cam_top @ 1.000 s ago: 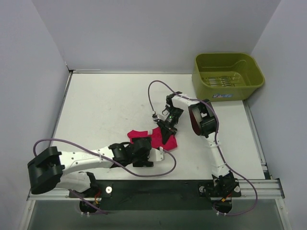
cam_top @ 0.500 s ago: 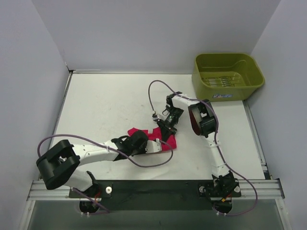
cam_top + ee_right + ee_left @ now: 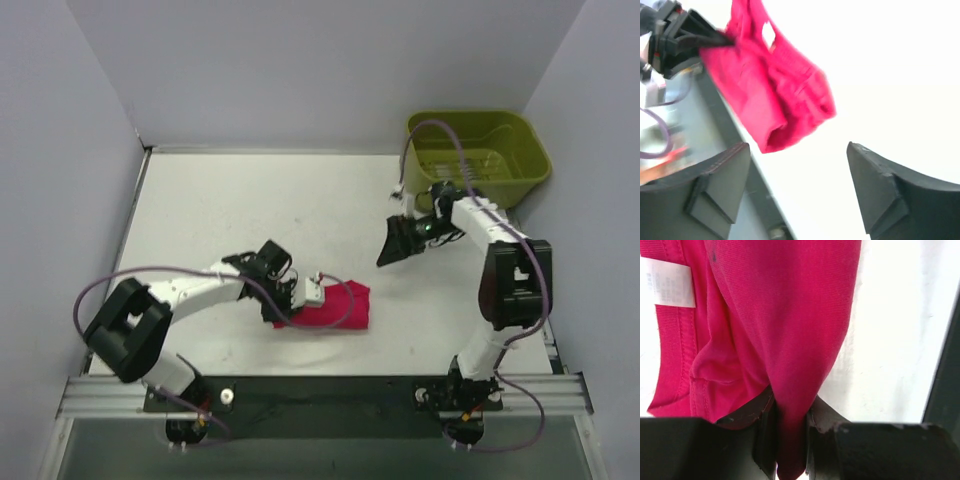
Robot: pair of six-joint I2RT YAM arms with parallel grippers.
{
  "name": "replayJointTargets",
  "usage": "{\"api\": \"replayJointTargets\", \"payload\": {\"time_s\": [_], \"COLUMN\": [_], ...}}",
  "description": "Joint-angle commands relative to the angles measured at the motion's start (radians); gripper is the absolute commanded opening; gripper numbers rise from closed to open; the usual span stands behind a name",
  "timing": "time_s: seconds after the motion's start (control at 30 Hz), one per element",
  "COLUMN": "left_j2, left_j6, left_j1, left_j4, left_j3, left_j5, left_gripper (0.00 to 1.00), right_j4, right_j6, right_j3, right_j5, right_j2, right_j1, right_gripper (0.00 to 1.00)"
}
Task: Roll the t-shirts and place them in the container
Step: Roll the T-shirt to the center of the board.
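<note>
A magenta-red t-shirt (image 3: pixel 335 306) lies bunched in a short roll on the white table, a little left of centre near the front. Its white neck label (image 3: pixel 667 282) shows at the top left of the left wrist view. My left gripper (image 3: pixel 296 298) is shut on a fold of the t-shirt (image 3: pixel 790 340) at its left end, the cloth pinched between both fingers. My right gripper (image 3: pixel 392 250) hangs open above the table, right of the t-shirt and apart from it. In the right wrist view the t-shirt (image 3: pixel 772 100) lies beyond the open fingertips (image 3: pixel 875 180).
An olive-green plastic tub (image 3: pixel 474 157) stands at the back right corner. The table's dark front rail (image 3: pixel 330 392) runs close below the t-shirt. White walls close the left, back and right sides.
My right gripper let go of the t-shirt, opened and swung away to the right. My left gripper closed on the shirt's left end, and the shirt now lies in a more compact bundle.
</note>
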Motion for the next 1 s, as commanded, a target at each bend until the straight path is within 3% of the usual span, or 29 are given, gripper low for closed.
{"api": "replayJointTargets", "payload": {"time_s": [0.0, 0.03, 0.13, 0.2, 0.27, 0.37, 0.53, 0.7, 0.93, 0.97], "left_j2": [0.115, 0.134, 0.215, 0.271, 0.315, 0.361, 0.373, 0.384, 0.406, 0.410], "left_j6": [0.065, 0.070, 0.113, 0.136, 0.189, 0.240, 0.259, 0.257, 0.283, 0.294], "left_j1": [0.027, 0.040, 0.062, 0.070, 0.079, 0.094, 0.110, 0.114, 0.131, 0.134], "left_j4": [-0.183, -0.205, -0.281, -0.326, -0.403, -0.479, -0.501, -0.512, -0.539, -0.555], "left_j3": [0.085, 0.105, 0.183, 0.235, 0.276, 0.312, 0.317, 0.329, 0.344, 0.349], "left_j5": [0.230, 0.254, 0.323, 0.356, 0.378, 0.394, 0.397, 0.395, 0.400, 0.403], "left_gripper": [0.20, 0.20, 0.20, 0.20, 0.20, 0.20, 0.20, 0.20, 0.20, 0.20], "right_j4": [0.244, 0.296, 0.491, 0.600, 0.680, 0.713, 0.797, 0.944, 0.930, 0.935], "right_j6": [-0.081, -0.113, -0.327, -0.364, -0.380, -0.422, -0.442, -0.410, -0.364, -0.356], "right_j3": [-0.219, -0.285, -0.587, -0.736, -0.898, -0.990, -0.998, -0.990, -0.929, -0.914], "right_j5": [0.089, 0.181, 0.287, 0.338, 0.352, 0.347, 0.471, 0.442, 0.448, 0.445], "right_j2": [-0.409, -0.497, -0.879, -1.126, -1.303, -1.393, -1.282, -1.098, -0.880, -0.861], "right_j1": [0.002, 0.011, 0.112, 0.237, 0.327, 0.448, 0.610, 0.637, 0.676, 0.676], "right_gripper": [0.89, 1.00, 1.00, 1.00, 1.00, 1.00, 1.00, 1.00, 0.94, 0.90]}}
